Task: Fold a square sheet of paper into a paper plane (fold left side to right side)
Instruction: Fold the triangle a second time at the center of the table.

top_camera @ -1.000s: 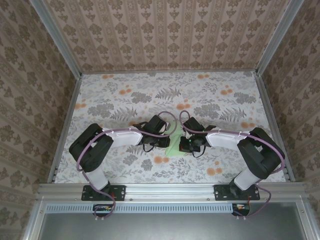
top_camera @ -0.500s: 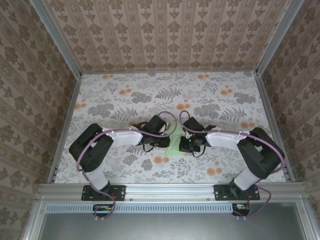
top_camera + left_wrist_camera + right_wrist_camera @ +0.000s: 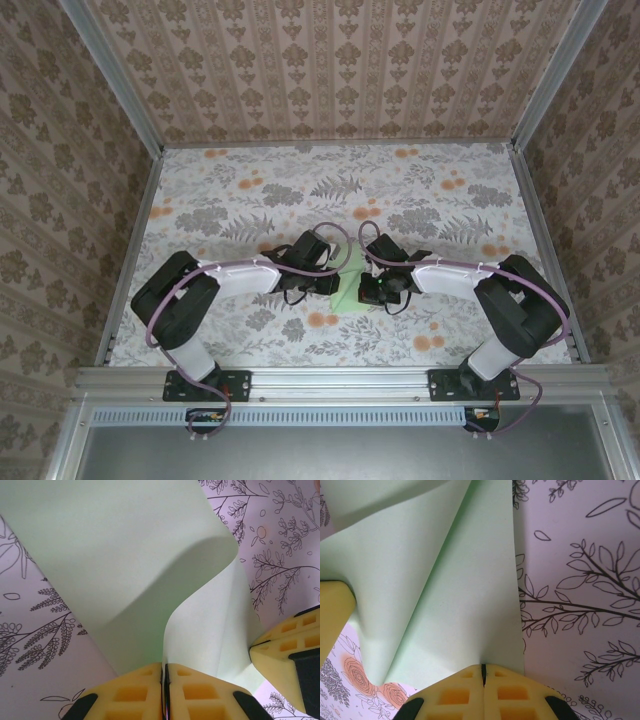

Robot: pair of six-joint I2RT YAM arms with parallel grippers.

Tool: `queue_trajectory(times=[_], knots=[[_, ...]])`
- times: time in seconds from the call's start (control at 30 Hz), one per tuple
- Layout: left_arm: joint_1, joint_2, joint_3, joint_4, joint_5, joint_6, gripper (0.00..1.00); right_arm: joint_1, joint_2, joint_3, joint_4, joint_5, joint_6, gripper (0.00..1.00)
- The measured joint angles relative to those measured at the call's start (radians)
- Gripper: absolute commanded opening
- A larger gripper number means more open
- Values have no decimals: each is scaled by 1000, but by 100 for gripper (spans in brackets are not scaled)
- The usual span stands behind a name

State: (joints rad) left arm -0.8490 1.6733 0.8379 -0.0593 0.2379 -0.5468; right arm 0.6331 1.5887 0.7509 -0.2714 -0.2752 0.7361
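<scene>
1. One slim, pale-green paper plane [image 3: 347, 293] lay at the near middle of the one flower-printed desk [image 3: 240, 200], between the two arms; part of the sheet curled upward.
2. The left hand [image 3: 164, 669] was clenched; its two yellow pads [image 3: 132, 695] pinched the paper's edge.
3. The right hand [image 3: 483, 670] was clenched likewise, pressing on the same paper near another edge.
</scene>
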Motion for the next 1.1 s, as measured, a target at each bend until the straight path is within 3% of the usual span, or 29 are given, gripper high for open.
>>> queue_trajectory(times=[1.1], knots=[[0,55,40,-47,2,0,11,0,1,0,0,0,-3,2]])
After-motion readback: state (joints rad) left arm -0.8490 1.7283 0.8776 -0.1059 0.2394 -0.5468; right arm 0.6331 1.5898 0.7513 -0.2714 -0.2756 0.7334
